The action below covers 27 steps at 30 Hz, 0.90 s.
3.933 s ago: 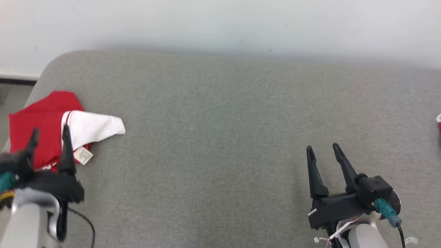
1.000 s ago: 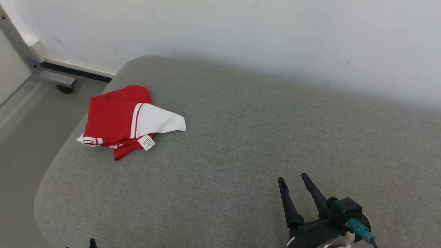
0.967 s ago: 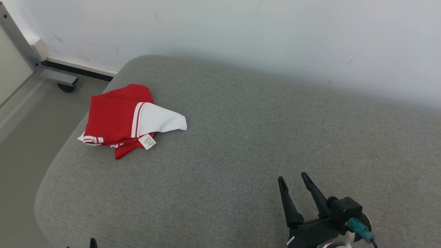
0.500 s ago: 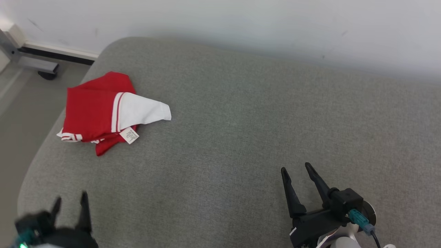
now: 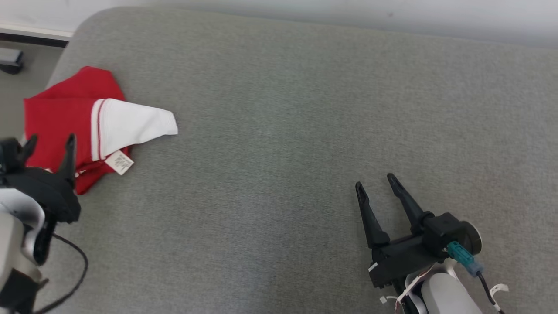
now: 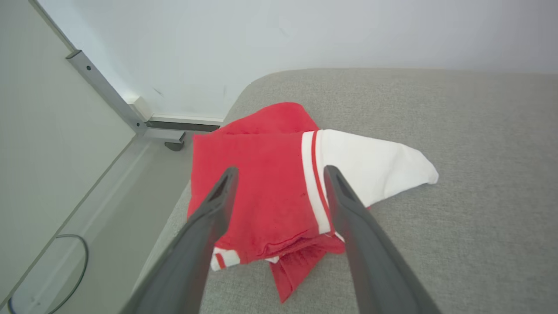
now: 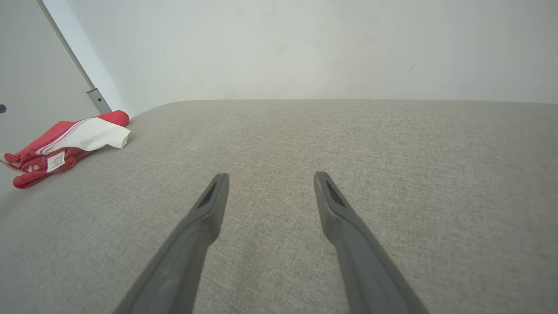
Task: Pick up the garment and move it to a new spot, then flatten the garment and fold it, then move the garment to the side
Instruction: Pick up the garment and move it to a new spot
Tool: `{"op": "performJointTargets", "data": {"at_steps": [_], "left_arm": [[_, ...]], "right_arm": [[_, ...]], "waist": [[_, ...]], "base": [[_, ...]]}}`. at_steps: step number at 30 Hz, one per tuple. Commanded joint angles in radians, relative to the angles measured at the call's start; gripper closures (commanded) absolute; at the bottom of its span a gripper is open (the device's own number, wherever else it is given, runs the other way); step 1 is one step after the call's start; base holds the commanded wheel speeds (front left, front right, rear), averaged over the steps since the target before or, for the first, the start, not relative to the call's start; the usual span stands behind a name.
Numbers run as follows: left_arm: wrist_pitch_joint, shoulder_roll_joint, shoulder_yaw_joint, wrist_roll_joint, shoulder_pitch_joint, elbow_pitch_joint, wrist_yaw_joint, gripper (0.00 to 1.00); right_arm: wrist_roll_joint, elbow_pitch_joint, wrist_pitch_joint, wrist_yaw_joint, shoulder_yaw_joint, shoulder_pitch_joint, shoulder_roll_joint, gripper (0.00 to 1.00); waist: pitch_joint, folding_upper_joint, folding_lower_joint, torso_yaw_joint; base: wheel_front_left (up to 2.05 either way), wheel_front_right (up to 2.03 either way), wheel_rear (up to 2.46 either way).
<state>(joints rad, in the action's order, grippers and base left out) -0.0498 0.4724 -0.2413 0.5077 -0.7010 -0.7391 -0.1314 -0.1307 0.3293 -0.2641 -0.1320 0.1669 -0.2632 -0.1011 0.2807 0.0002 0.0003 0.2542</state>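
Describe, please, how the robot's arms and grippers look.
The left gripper and right gripper each have two long, tapering dark fingers. Both forearms are pale. A teal connector with a black cable sits at the right wrist, near white tags; another black cable loops by the left forearm.

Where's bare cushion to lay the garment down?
The cushion is bare from the garment across to the right hand and back to the wall. Crowded at the left end: garment near the edge, left hand at it.
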Motion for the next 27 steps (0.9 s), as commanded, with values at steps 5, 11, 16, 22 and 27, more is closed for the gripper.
{"op": "performJointTargets", "data": {"at_steps": [5,11,16,22,27], "left_arm": [[0.054,0.051,-0.048,0.057,-0.079,-0.058,0.002,0.0],[0.143,0.078,-0.066,0.13,-0.145,-0.145,0.002,0.0],[0.22,0.086,-0.067,0.159,-0.201,-0.216,0.002,0.0],[0.324,0.073,-0.058,0.195,-0.237,-0.323,0.029,0.0],[0.41,0.047,-0.058,0.215,-0.249,-0.394,0.042,0.0]], "right_arm": [[-0.01,-0.029,0.0,0.003,0.016,-0.028,-0.018,0.0],[-0.01,-0.047,0.0,0.003,0.017,-0.028,-0.039,0.0],[-0.007,-0.059,0.0,0.003,0.013,-0.031,-0.053,0.0],[-0.013,-0.072,0.001,0.003,0.009,-0.041,-0.068,0.0],[-0.008,-0.084,0.002,0.003,-0.002,-0.041,-0.069,0.0]], "waist": [[0.07,-0.0002,-0.0003,-0.091],[0.116,-0.0002,-0.0003,-0.146],[0.161,-0.0002,-0.0003,-0.182],[0.212,-0.0002,-0.0003,-0.208],[0.241,-0.0002,-0.0003,-0.212]], "base": [[0.0,0.0,0.0],[0.0,0.0,0.0],[0.0,0.0,0.0],[0.0,0.0,0.0],[0.0,0.0,0.0]]}}
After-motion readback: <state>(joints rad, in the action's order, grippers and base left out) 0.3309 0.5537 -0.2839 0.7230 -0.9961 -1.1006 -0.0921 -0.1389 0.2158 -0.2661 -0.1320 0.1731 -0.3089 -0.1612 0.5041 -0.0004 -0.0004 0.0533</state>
